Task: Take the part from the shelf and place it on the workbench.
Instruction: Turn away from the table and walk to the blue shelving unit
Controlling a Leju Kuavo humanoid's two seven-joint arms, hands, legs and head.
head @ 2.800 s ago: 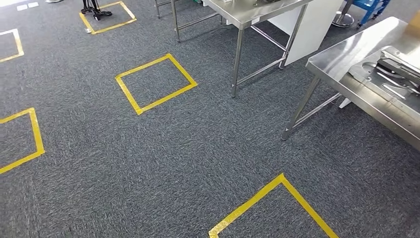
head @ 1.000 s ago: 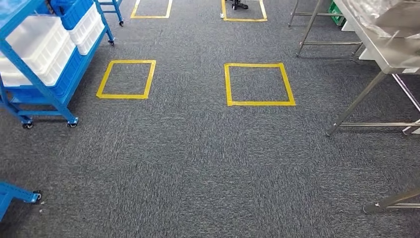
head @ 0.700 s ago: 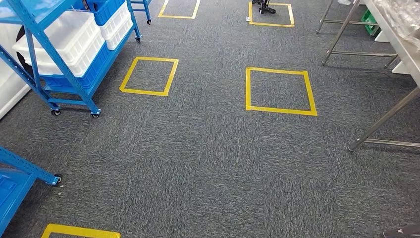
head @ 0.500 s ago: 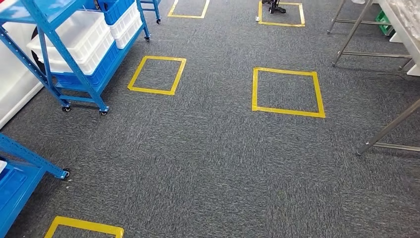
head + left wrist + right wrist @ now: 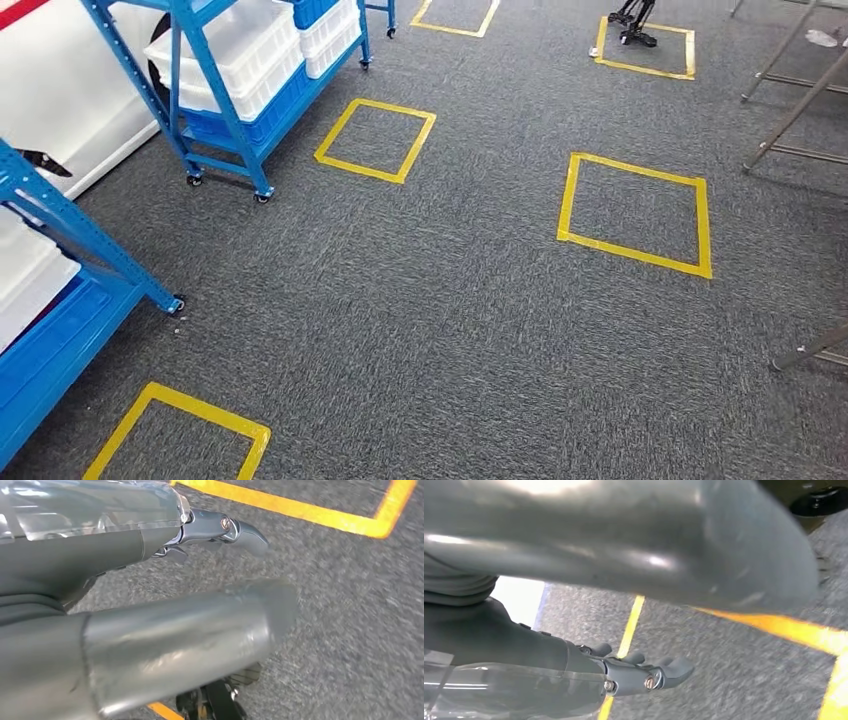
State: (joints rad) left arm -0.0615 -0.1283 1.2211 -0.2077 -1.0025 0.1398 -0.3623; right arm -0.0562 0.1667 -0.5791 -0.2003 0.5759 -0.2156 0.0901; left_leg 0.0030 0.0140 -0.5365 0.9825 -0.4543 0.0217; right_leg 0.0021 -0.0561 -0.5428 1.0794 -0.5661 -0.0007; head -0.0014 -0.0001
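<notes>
Camera swung off steel counter; blue wheeled shelf rack with white bins (image 5: 235,75) came into view at 10 o'clock; approach underway; left hand (image 5: 150,615) and right hand (image 5: 624,580) held nothing, fingers loosely apart

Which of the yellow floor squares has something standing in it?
The far yellow square, top right in the head view: a black stand sits inside it. The other squares enclose only carpet.

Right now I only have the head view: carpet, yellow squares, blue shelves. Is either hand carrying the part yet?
Observer: No. In the left wrist view, the left hand holds nothing and its fingers point straight out over the carpet.
Operator: And the right?
Observer: The right hand holds nothing either, and its fingers are apart.
Operator: Anything beneath it?
Observer: Yellow tape runs across the carpet below the right hand.
</notes>
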